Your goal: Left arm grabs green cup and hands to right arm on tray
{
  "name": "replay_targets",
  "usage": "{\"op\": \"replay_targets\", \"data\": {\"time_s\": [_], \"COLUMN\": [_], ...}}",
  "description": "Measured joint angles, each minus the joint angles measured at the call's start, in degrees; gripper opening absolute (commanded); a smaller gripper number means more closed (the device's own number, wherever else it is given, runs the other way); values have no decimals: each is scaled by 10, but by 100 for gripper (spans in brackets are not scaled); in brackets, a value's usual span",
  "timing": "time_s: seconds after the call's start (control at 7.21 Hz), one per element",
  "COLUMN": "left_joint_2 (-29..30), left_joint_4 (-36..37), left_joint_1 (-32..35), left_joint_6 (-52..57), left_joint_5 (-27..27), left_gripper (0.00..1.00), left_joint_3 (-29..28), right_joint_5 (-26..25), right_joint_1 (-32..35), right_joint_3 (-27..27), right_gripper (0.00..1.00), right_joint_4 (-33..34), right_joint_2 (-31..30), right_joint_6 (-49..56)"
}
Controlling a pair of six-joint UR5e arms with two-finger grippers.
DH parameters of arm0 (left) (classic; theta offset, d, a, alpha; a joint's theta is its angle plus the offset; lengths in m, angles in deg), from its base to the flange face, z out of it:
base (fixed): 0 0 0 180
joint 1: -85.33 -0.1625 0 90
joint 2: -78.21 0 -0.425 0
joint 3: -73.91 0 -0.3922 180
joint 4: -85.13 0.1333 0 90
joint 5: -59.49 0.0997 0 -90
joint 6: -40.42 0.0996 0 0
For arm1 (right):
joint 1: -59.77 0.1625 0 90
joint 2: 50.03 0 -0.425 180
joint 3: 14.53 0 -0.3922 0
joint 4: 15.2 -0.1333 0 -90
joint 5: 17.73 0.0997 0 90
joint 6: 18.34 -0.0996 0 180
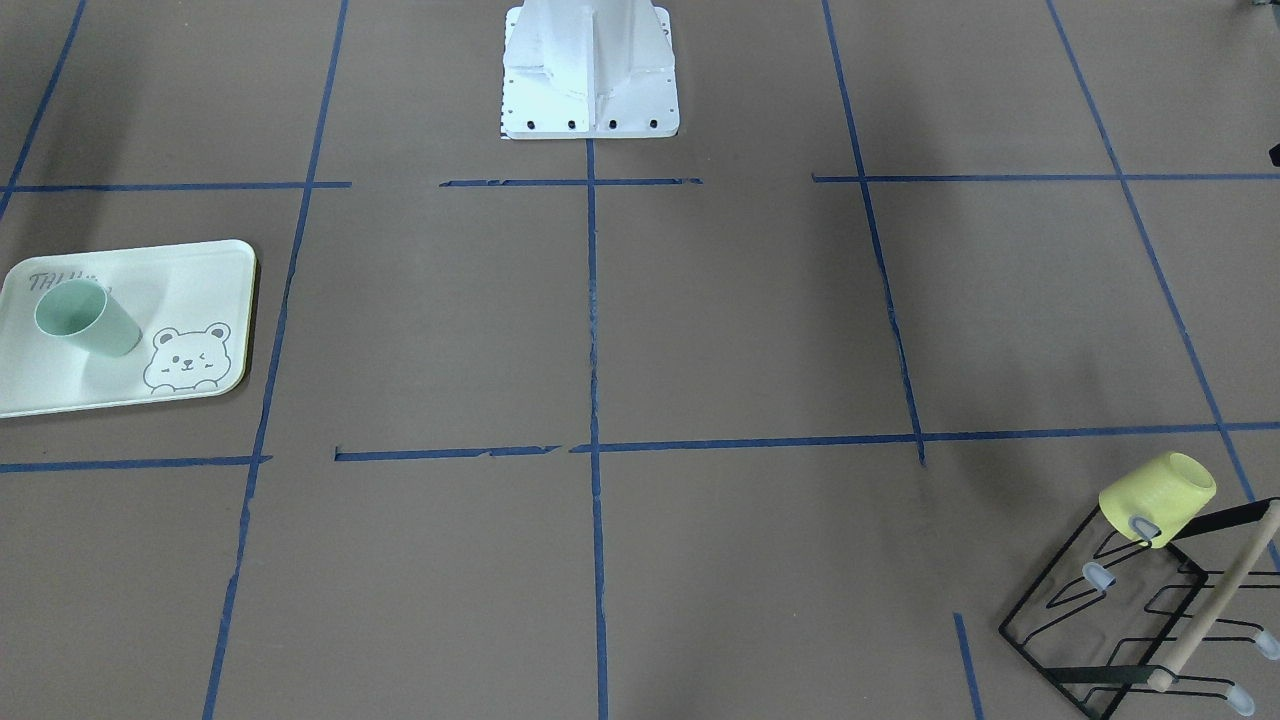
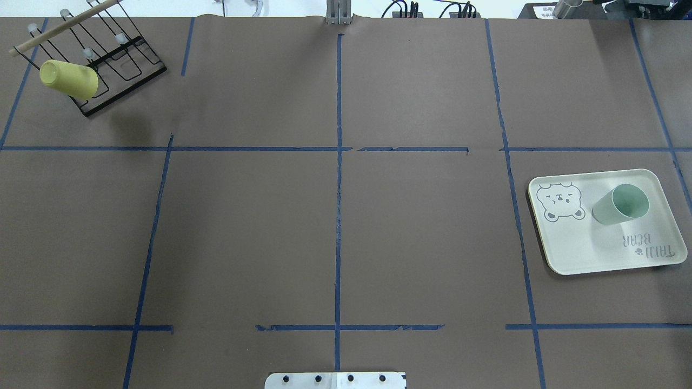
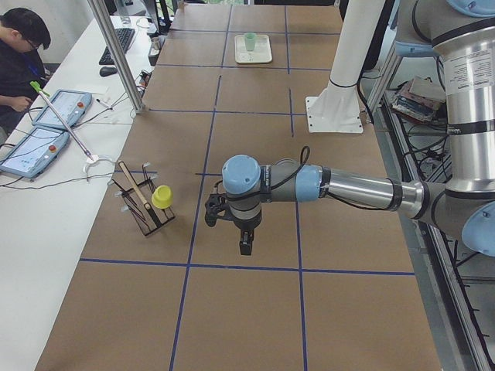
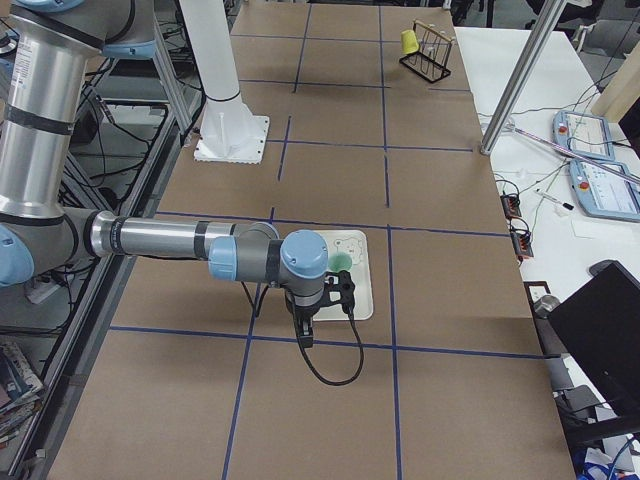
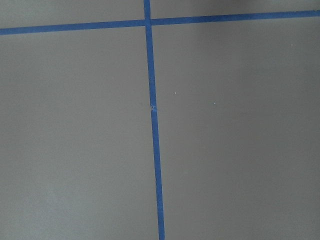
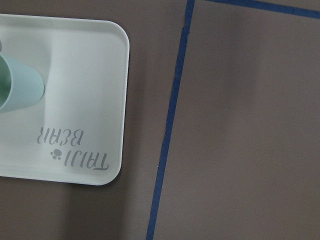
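You see the green cup (image 2: 620, 204) upright on the tray (image 2: 584, 254); you cannot tell whether the left gripper (image 3: 245, 249) or right gripper (image 4: 305, 337) is spread.

Right arm (image 4: 160, 240) off to the side of tray (image 4: 362, 290); green cup (image 4: 342, 262) on it.

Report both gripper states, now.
Left gripper: cannot be told; it shows only in a side view.
Right gripper: cannot be told, for the same reason.
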Motion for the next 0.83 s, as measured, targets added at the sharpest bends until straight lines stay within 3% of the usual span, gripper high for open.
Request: {"op": "replay_targets", "data": {"time_s": [0.83], "left_joint_2": [-6], "left_joint_4": [2], "left_joint_1": [1], "left_joint_6": [2], "left_joint_5": [11], "left_gripper": [100], "left_joint_3": [7], "right_joint_5": [9], "right_joint_1": [1], "right_joint_3": [3], "right_gripper": [100], "right_joint_4": [-1], "right_joint_2": [3], "right_joint_6": [-1]}}
